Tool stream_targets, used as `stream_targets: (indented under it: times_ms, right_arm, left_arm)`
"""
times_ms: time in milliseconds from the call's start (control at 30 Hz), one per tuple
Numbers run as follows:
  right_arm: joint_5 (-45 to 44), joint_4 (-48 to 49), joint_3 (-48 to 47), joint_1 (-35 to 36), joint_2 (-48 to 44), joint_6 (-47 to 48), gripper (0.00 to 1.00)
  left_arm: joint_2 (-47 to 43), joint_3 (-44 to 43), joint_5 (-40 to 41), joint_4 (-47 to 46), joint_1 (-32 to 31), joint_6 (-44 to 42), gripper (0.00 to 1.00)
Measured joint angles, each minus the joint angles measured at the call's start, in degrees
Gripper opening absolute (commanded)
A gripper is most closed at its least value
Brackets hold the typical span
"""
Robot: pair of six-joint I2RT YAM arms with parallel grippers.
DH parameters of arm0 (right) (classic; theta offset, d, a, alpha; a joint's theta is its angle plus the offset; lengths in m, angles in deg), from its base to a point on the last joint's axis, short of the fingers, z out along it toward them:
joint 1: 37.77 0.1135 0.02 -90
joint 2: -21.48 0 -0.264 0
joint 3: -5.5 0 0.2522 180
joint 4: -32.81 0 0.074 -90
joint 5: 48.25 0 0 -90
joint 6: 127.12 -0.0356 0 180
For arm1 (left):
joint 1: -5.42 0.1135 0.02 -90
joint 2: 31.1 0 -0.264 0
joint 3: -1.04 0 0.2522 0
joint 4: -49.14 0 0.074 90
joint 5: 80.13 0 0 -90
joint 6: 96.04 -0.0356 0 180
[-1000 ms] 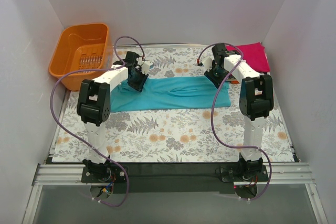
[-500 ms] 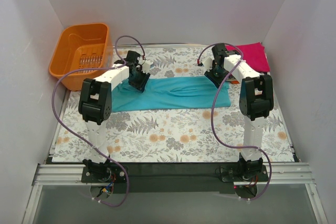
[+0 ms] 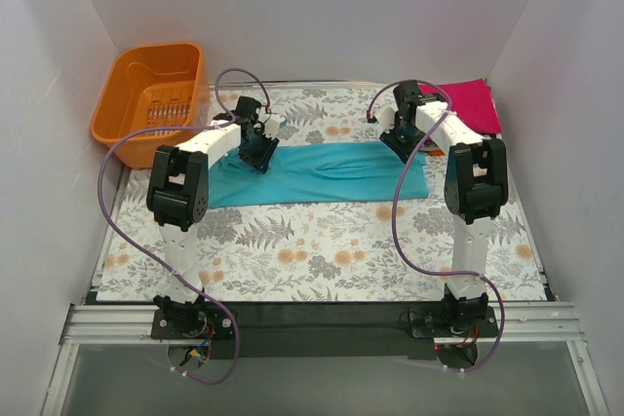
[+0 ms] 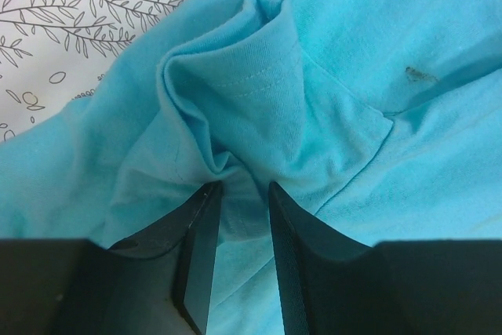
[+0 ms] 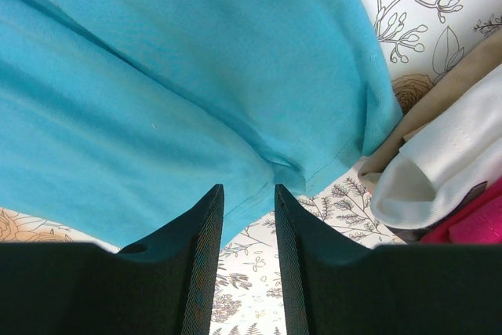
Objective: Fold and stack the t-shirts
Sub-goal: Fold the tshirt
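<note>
The teal t-shirt (image 3: 322,174) lies folded into a long strip across the middle of the table. My left gripper (image 3: 258,148) is down on its upper left edge. In the left wrist view my jaws are a little apart at a bunched fold of teal cloth (image 4: 235,107), with cloth between the tips. My right gripper (image 3: 400,143) is at the shirt's upper right corner, its jaws a little apart over the shirt's hem (image 5: 290,170). The magenta t-shirt (image 3: 473,102) lies folded at the back right. White cloth (image 5: 439,170) and tan cloth (image 5: 439,92) lie beside it.
An orange plastic basket (image 3: 151,90) stands at the back left corner. The table has a floral cover (image 3: 322,250). White walls close in the left, back and right sides.
My left gripper has moved down slightly at the shirt's upper edge. The right arm has not moved.
</note>
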Motion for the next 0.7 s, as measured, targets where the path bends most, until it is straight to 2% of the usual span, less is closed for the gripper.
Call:
stream_targets:
  times_ms: [133, 167, 367, 700]
  right_arm:
    - [0.0, 0.0, 0.0, 0.0, 0.0, 0.0, 0.34]
    - [0.0, 0.0, 0.0, 0.0, 0.0, 0.0, 0.33]
    - [0.0, 0.0, 0.0, 0.0, 0.0, 0.1, 0.33]
    - [0.0, 0.0, 0.1, 0.0, 0.0, 0.2, 0.33]
  left_arm:
    - [-0.1, 0.6, 1.3, -1.1, -0.2, -0.1, 0.2]
    - [-0.2, 0.8, 1.8, -1.3, -0.2, -0.2, 0.13]
    - [-0.3, 0.8, 3.4, -1.7, -0.2, -0.2, 0.01]
    - [-2.7, 0.3, 3.8, 2.0, -0.2, -2.5, 0.0]
